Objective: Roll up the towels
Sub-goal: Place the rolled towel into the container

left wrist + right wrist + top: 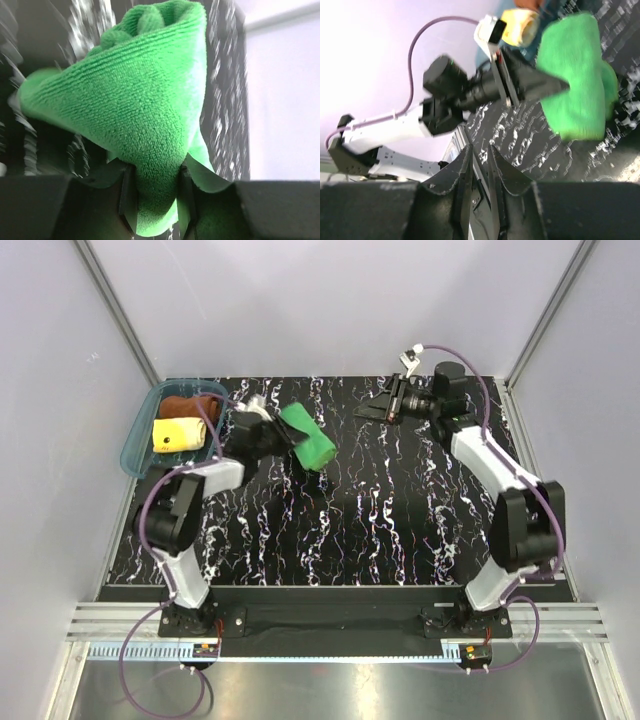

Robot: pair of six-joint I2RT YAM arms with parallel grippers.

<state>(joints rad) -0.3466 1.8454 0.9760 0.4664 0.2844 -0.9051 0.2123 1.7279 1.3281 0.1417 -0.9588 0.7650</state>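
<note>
Left wrist view shows the left gripper [155, 200] jaws pinching the middle of the rolled green towel [135, 110], which is held above the tabletop [400, 520] near the tray [140, 445]. The right gripper [480, 165] jaws look nearly pressed together, holding nothing. Risk: with such a small bite, the roll could loosen or slip out while lifted.

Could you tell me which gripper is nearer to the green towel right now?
The left. Its gripper is shut on the rolled green towel, pinching the middle between its fingers. The right gripper is apart from it, off to the towel's right near the table's far edge, holding nothing.
</note>
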